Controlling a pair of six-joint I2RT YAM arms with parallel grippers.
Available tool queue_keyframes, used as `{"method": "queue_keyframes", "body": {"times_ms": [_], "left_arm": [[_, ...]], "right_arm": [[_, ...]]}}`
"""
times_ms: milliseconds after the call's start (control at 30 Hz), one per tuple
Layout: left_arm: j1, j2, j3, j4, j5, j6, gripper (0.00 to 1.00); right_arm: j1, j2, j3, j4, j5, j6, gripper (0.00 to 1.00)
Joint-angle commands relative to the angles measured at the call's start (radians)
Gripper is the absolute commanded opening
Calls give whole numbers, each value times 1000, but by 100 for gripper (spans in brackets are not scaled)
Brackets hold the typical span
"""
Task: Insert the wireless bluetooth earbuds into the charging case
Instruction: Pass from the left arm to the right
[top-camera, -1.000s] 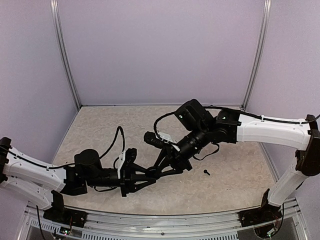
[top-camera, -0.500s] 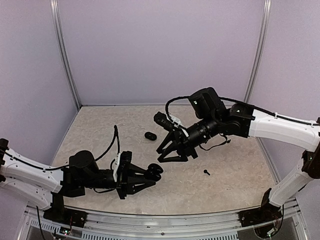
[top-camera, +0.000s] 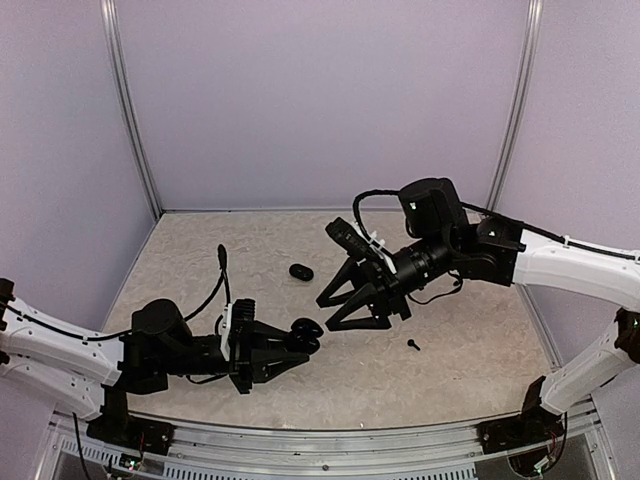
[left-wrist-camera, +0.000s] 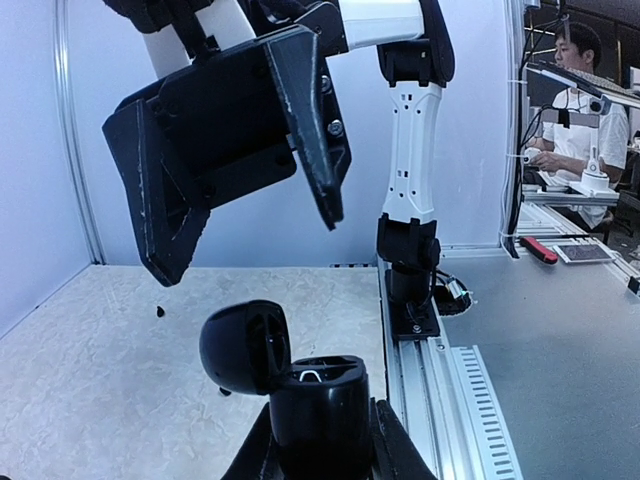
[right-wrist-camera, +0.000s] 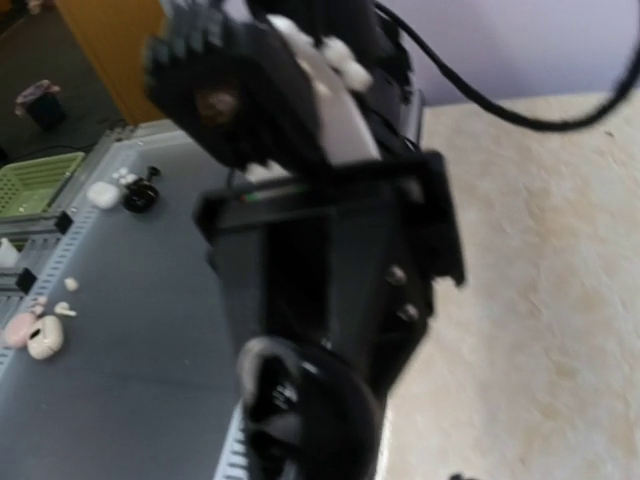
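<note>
One earbud (top-camera: 413, 345) loose on table (top-camera: 470, 375), charging case (left-wrist-camera: 320, 400) lid-open and clamped in left gripper (top-camera: 298, 343), case bottom hidden by fingers (left-wrist-camera: 395, 457), right gripper (top-camera: 327, 313) spread wide above it, empty, dark oval (top-camera: 301, 271) behind unidentifiable

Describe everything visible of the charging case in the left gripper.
The charging case is small, glossy black and rounded, plastic by its look. Its lid is open, swung back to one side and standing upright. The left gripper is shut on its body and holds it with the opening upward. A pale glint shows inside; what lies in the wells cannot be told. The open right gripper hangs above, not touching it.
</note>
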Motion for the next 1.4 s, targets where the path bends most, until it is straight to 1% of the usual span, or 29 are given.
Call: {"method": "queue_keyframes", "body": {"times_ms": [0, 67, 133, 233, 367, 500, 667, 833, 967, 1067, 1167, 1300, 1367], "left_arm": [[-3, -8, 4, 42, -16, 29, 11], [-3, -7, 4, 51, -22, 30, 11], [-3, -7, 4, 59, -29, 32, 11], [-4, -6, 3, 71, -38, 32, 11], [-4, -6, -2, 92, -54, 34, 11], [-5, -1, -1, 108, -67, 39, 11], [-6, 8, -1, 124, -71, 36, 11], [-6, 9, -2, 131, -74, 37, 11], [-6, 8, -2, 128, -76, 38, 12], [-6, 9, -3, 126, -78, 37, 16], [-7, 8, -2, 118, -85, 35, 21], [-6, 7, 4, 87, -97, 30, 35], [-6, 3, 4, 72, -102, 32, 38]], "right_arm": [[25, -4, -17, 81, -47, 35, 54], [29, 9, -30, 123, -40, 53, 53], [31, 22, -42, 158, -25, 106, 49], [36, 37, -51, 189, -8, 134, 42], [43, 40, -62, 222, 8, 158, 40], [51, 47, -70, 248, 15, 171, 38], [55, 51, -73, 270, 31, 181, 32], [57, 59, -74, 280, 26, 187, 23], [56, 57, -71, 277, 24, 186, 18], [56, 54, -68, 268, 26, 182, 14], [58, 52, -59, 246, 38, 165, 11], [56, 48, -32, 186, 65, 129, 9], [57, 48, -14, 151, 84, 109, 8]]}}
